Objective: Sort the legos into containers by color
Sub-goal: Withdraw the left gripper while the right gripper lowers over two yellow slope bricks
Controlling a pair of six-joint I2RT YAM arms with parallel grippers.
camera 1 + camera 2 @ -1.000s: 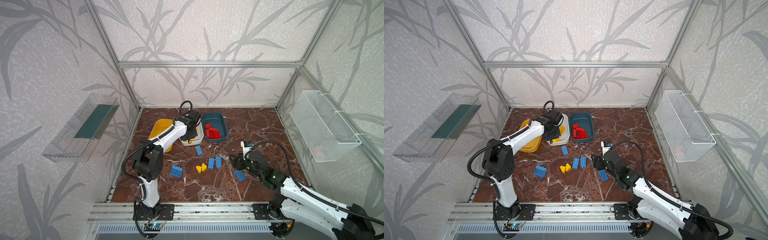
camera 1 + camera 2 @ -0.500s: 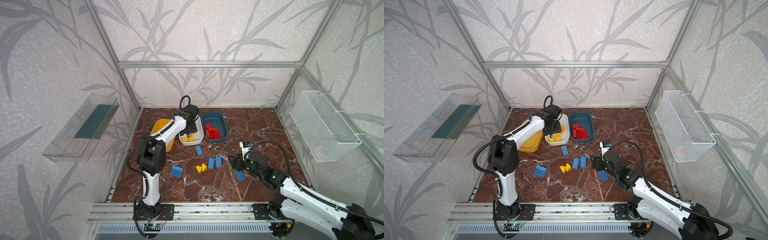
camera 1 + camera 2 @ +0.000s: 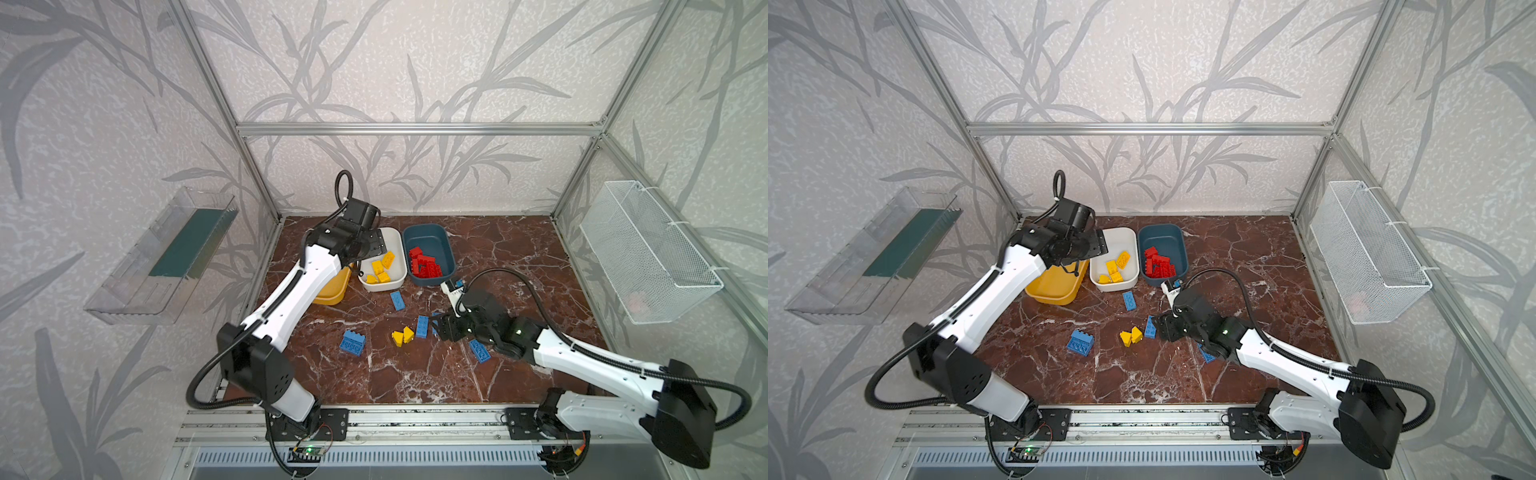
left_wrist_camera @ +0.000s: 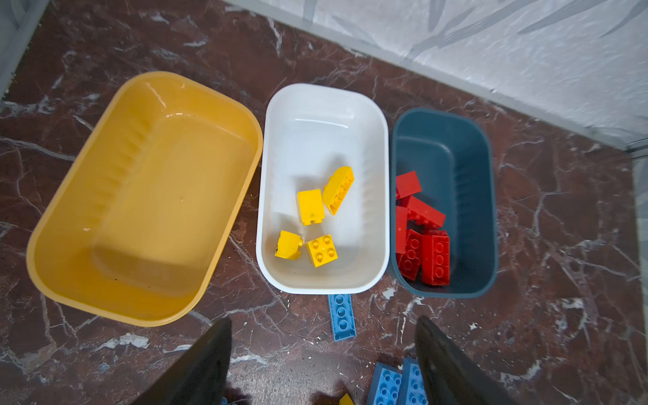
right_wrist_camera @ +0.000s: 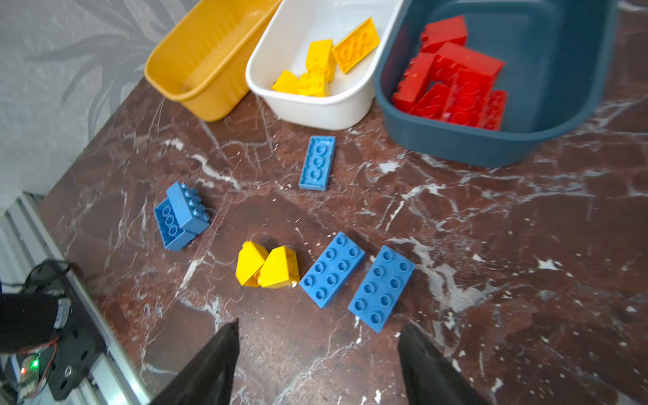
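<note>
Three containers stand side by side at the back: a yellow tub [image 4: 147, 196] with nothing in it, a white tub [image 4: 326, 105] holding several yellow legos [image 4: 310, 207], and a teal tub [image 4: 470, 196] holding several red legos [image 4: 434, 257]. My left gripper [image 4: 324, 319] [image 3: 374, 245] hangs open and empty above the white tub's left side. On the floor lie two blue bricks [image 5: 331, 270] side by side, a flat blue plate [image 5: 317, 163], a blue stack [image 5: 182, 215] and two yellow wedges [image 5: 266, 268]. My right gripper [image 5: 319, 324] [image 3: 440, 328] is open just short of the two blue bricks.
Another blue brick [image 3: 479, 351] lies under my right arm. A clear tray [image 3: 166, 257] hangs on the left wall and a wire basket [image 3: 648, 249] on the right wall. An aluminium rail [image 3: 395, 415] runs along the front edge.
My left gripper has gone from shut to open at the white tub. My right gripper has edged left toward the blue bricks.
</note>
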